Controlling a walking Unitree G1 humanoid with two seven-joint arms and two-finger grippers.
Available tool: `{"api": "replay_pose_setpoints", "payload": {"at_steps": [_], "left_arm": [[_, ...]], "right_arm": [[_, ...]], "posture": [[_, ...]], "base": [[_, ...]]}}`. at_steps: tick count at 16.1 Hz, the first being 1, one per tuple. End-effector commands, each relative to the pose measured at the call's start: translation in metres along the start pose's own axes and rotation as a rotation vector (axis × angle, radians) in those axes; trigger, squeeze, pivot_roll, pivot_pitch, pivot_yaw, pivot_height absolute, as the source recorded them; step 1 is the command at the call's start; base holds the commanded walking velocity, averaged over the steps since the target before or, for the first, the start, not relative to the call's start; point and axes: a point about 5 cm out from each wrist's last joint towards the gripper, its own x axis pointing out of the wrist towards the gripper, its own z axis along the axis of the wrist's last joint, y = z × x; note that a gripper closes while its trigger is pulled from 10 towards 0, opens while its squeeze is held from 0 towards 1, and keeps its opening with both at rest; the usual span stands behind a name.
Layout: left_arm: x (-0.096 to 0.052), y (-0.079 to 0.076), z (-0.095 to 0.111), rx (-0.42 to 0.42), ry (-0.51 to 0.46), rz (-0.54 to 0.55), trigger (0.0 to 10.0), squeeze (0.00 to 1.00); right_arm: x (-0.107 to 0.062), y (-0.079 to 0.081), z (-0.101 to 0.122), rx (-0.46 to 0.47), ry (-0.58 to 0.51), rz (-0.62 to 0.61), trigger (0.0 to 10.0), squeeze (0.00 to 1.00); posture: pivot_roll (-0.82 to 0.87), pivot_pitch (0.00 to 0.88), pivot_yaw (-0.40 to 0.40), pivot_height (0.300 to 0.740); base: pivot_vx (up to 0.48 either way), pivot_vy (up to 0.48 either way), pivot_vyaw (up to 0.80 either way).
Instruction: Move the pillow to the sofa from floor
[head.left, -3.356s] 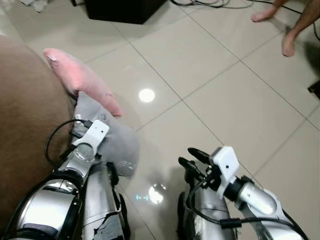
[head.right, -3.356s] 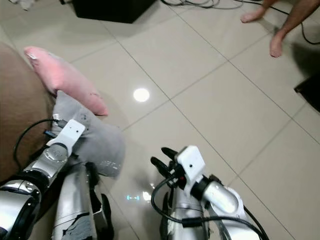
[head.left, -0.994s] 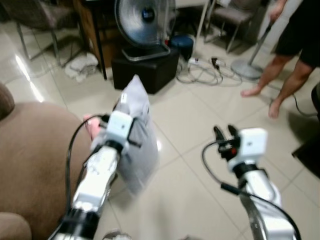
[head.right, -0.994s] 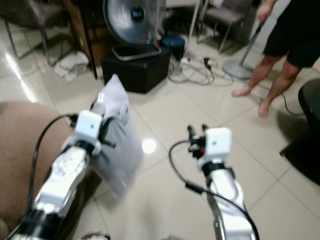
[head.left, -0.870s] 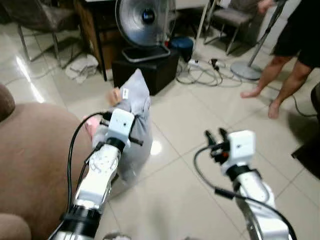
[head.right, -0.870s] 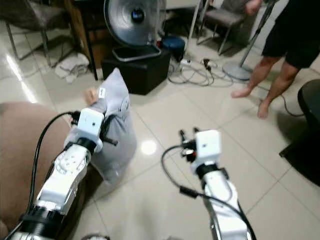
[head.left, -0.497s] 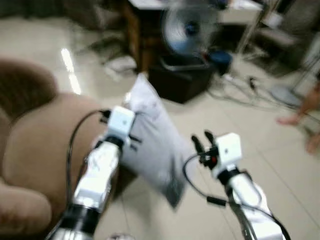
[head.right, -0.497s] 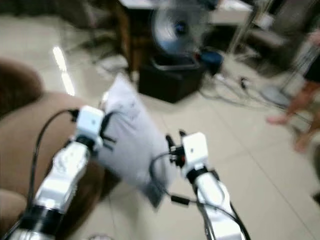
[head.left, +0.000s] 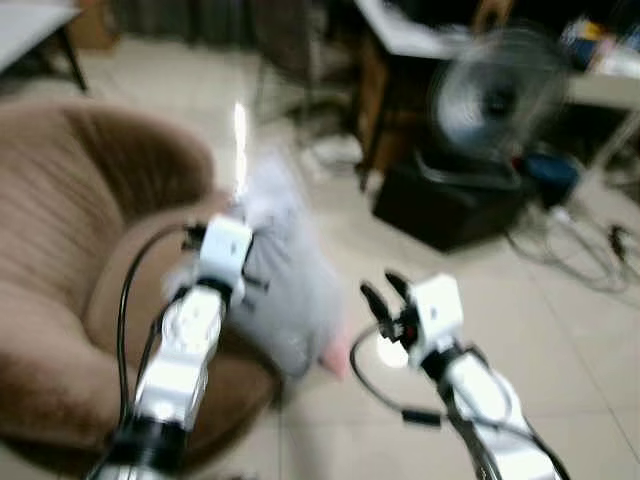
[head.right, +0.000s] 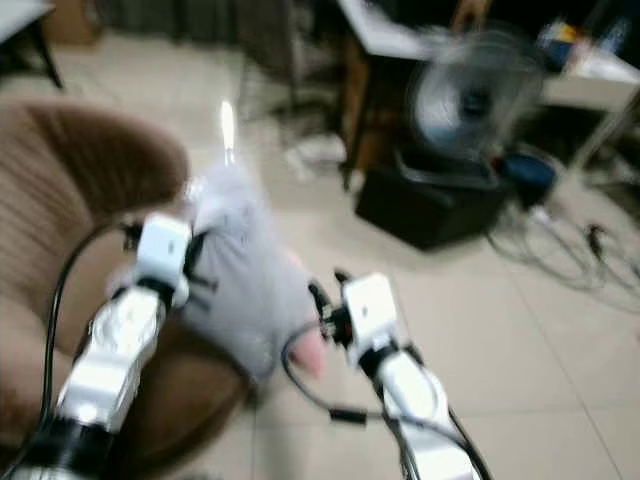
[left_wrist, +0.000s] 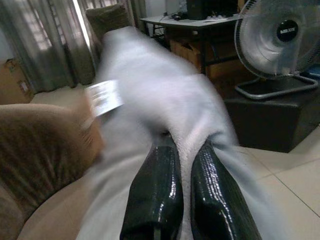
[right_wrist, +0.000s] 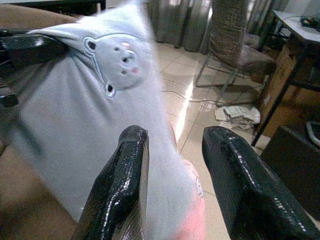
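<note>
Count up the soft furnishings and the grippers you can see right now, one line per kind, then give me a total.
Grey fabric pillow with a bear face, pinched by the left gripper: 1
Pink soft cushion, partly hidden behind the grey one: 1
Brown upholstered sofa: 1
Grippers with two black fingers, counting the open right gripper: 2
Total: 5

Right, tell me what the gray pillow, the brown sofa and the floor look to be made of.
Gray pillow: soft fleece-like fabric, matte, printed bear face; it bunches between the left gripper's fingers. Probably plush, though blur hides the weave.
Brown sofa: matte upholstery, seemingly velvety or ribbed fabric, with rounded padded arms.
Floor: glossy pale tiles, likely ceramic, with grout lines and a mirrored light glare.
</note>
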Motion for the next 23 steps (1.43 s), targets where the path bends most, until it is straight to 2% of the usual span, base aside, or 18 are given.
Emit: {"api": "replay_pose_setpoints", "payload": {"at_steps": [1,5,10,12,15,17,19,23], "left_arm": [[0.001,-0.012,0.017,-0.028,-0.075,-0.051,10.0,0.00],[0.003,-0.017,0.023,-0.025,-0.105,-0.075,10.0,0.00],[0.019,-0.025,0.028,0.062,-0.093,-0.140,10.0,0.00],[0.028,-0.030,0.029,0.061,-0.075,-0.166,10.0,0.00],[0.043,-0.046,0.033,0.021,-0.076,-0.229,10.0,0.00],[0.048,-0.050,0.036,0.012,-0.087,-0.244,10.0,0.00],[0.060,-0.054,0.045,0.003,-0.103,-0.249,10.0,0.00],[0.070,-0.055,0.051,-0.009,-0.110,-0.234,10.0,0.00]], "right_arm": [[-0.003,-0.008,-0.004,-0.010,0.019,-0.023,10.0,0.00],[-0.004,-0.010,-0.006,-0.006,0.018,-0.039,10.0,0.00],[-0.012,-0.018,-0.012,0.002,0.036,-0.127,10.0,0.00],[-0.017,-0.023,-0.017,0.034,0.048,-0.195,10.0,0.00],[-0.019,-0.023,-0.018,0.043,0.056,-0.212,10.0,0.00],[-0.020,-0.022,-0.018,0.046,0.052,-0.219,10.0,0.00],[-0.022,-0.020,-0.016,0.036,0.042,-0.224,10.0,0.00],[-0.022,-0.017,-0.015,0.026,0.039,-0.206,10.0,0.00]], "posture": [[0.03,0.005,-0.101,0.740],[0.03,0.006,-0.088,0.740],[0.01,0.008,-0.045,0.740],[0.01,0.012,-0.031,0.740],[0.00,0.011,-0.017,0.740],[-0.01,0.010,-0.008,0.740],[-0.02,0.006,-0.001,0.740],[-0.03,0.003,0.001,0.740]], "base": [[0.000,0.000,0.80],[0.000,0.000,0.80],[0.052,0.000,0.80],[0.330,0.000,0.00],[0.330,0.000,0.00],[0.341,0.000,0.00],[0.356,0.000,0.00],[0.361,0.000,0.16]]}}
